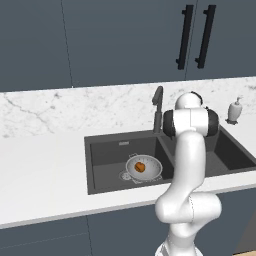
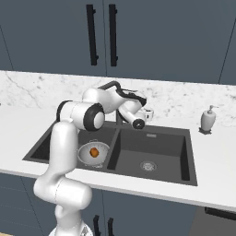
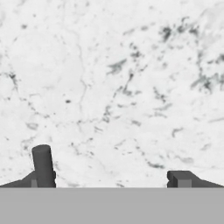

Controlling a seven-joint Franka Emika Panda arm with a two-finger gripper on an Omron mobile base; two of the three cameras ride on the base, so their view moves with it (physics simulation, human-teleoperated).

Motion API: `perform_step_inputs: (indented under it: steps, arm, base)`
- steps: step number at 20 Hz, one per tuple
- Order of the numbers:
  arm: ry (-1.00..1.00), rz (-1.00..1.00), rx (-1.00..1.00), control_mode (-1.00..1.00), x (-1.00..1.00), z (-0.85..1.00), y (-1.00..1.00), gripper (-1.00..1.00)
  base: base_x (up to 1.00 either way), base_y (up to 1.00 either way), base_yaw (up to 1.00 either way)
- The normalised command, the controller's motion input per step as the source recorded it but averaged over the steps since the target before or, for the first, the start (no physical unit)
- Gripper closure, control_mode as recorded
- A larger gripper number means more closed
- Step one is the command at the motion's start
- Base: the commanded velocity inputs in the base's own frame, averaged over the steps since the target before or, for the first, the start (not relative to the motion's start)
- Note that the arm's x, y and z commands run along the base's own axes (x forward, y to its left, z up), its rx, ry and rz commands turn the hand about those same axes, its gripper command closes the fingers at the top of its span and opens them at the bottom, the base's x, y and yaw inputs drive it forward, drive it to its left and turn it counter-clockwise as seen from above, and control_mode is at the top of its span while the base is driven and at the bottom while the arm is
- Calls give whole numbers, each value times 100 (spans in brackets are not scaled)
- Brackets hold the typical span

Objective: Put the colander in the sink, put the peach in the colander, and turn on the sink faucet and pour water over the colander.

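The colander (image 1: 144, 168) sits on the floor of the left basin of the sink (image 1: 107, 147), near the divider between the two basins, and the peach (image 1: 140, 167) lies inside it, roughly at its middle. From the right side of the robot the same pair shows again: the colander (image 2: 93, 153) with the peach (image 2: 94, 152) in it, tucked in the corner of the basin closest to the arm's white column. Both lie well below the claw (image 2: 147, 114) and off to its left side, nearer the front edge of the sink (image 2: 184, 156).

The claw is raised above the sink's back rim, about over the divider, pointing toward the marble wall (image 2: 175, 99). The faucet (image 1: 157, 107) stands just beside it at the back of the sink; in the right base view the arm covers most of it, so I cannot tell whether the two touch. No stream shows at the spout.

Looking along the claw (image 3: 111, 175), its two dark fingertips (image 3: 43, 164) stand far apart, spread wide, with nothing between them but the veined white marble (image 3: 113, 87) ahead.

Further out, to the right of the claw, a small white soap dispenser (image 2: 208, 119) stands on the tabletop (image 2: 216, 161) by the back corner of the right basin. Above everything hang dark cabinets with black bar handles (image 2: 92, 34).
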Motion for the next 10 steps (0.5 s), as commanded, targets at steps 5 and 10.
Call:
perform_step_inputs:
  steps: [5, 10]
  arm:
    - [0, 0, 1, -100, 0, 0, -46, -100]
    - [0, 0, 3, -100, 0, 0, -73, -100]
  base:
    - [0, 0, 0]
    - [0, 0, 0]
